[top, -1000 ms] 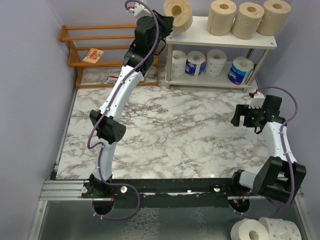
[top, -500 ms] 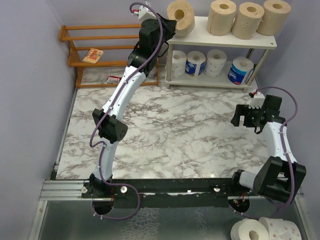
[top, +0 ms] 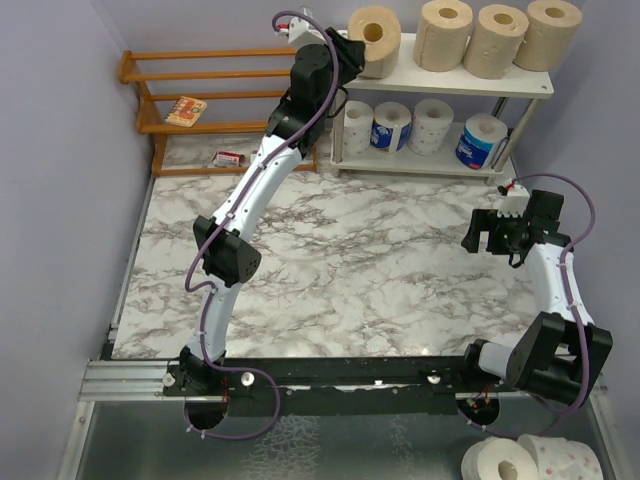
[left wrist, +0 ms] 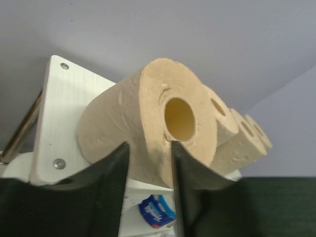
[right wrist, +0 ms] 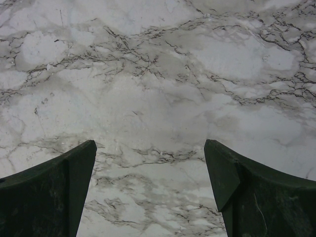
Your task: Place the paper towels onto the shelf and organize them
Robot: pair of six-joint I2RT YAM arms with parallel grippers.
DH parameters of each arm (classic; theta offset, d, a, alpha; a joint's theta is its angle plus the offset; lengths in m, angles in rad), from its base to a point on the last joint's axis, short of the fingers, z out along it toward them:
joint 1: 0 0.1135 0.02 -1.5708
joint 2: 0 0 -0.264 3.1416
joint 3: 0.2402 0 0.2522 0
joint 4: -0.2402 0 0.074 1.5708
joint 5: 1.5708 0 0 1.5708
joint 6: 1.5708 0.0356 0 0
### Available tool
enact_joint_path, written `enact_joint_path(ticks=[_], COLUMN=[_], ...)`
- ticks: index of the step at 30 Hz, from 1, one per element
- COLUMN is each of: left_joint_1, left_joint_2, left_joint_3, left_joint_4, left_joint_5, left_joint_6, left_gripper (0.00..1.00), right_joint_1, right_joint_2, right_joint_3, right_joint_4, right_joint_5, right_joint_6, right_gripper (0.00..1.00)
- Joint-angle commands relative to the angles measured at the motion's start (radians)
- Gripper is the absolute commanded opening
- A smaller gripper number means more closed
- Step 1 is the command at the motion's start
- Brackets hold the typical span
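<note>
At 1 o'clock of marble table (top: 350, 250), white two-tier shelf (top: 400, 76). At top board's 9 o'clock end, tan roll (left wrist: 148, 108), hollow core facing left gripper (left wrist: 147, 148). Dark fingers (left wrist: 106, 190) narrowly parted in front of roll; touching or not, impossible to tell. Toward 3 o'clock, three more tan rolls (top: 497, 40). Below, four rolls (top: 432, 122): white, blue-wrapped, white, blue-wrapped. At table's 3 o'clock, right gripper (right wrist: 149, 143), spread wide over bare marble, holding nothing.
</note>
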Motion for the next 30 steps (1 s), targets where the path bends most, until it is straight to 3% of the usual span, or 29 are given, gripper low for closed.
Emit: enact_joint_path(ticks=[1, 2, 3, 8, 12, 16, 20, 23, 25, 30], left_joint_1=[-0.018, -0.019, -0.02, -0.023, -0.023, -0.023, -0.023, -0.023, -0.022, -0.022], left_joint_2=[-0.001, 0.001, 0.002, 0.004, 0.002, -0.03, -0.111, -0.216, -0.305, -0.539], left_joint_3=[0.032, 0.033, 0.036, 0.103, 0.251, 0.41, 0.441, 0.354, 0.238, -0.274], left_joint_4=[0.094, 0.1, 0.101, 0.082, 0.008, -0.172, -0.378, -0.487, -0.53, -0.512], left_joint_5=[-0.043, -0.047, -0.051, -0.053, -0.052, -0.036, -0.049, -0.126, -0.252, -0.561], left_joint_6=[0.025, 0.029, 0.031, 0.032, 0.038, 0.122, 0.288, 0.481, 0.63, 0.955], left_gripper=[0.67, 0.95, 0.99, 0.99, 0.99, 0.99, 0.99, 0.99, 0.99, 0.99], right_joint_1=[-0.01, -0.01, -0.01, -0.01, -0.01, -0.01, -0.01, -0.01, -0.023, -0.054], right_joint_2=[-0.001, 0.0, 0.001, 0.007, 0.015, 0.014, 0.016, 0.017, 0.0, -0.05], right_joint_3=[0.011, 0.011, 0.011, 0.012, 0.015, 0.016, 0.015, 0.022, 0.026, 0.012], right_joint_4=[-0.017, -0.017, -0.017, -0.017, -0.02, -0.022, -0.022, -0.019, -0.008, 0.007], right_joint_5=[0.01, 0.01, 0.01, 0.009, 0.009, 0.009, 0.016, 0.047, 0.098, 0.098], right_joint_6=[-0.001, -0.001, -0.001, -0.002, -0.002, 0.0, 0.0, 0.01, 0.021, 0.012], right_gripper=[0.92, 0.92, 0.92, 0.92, 0.92, 0.92, 0.94, 0.94, 0.95, 0.96])
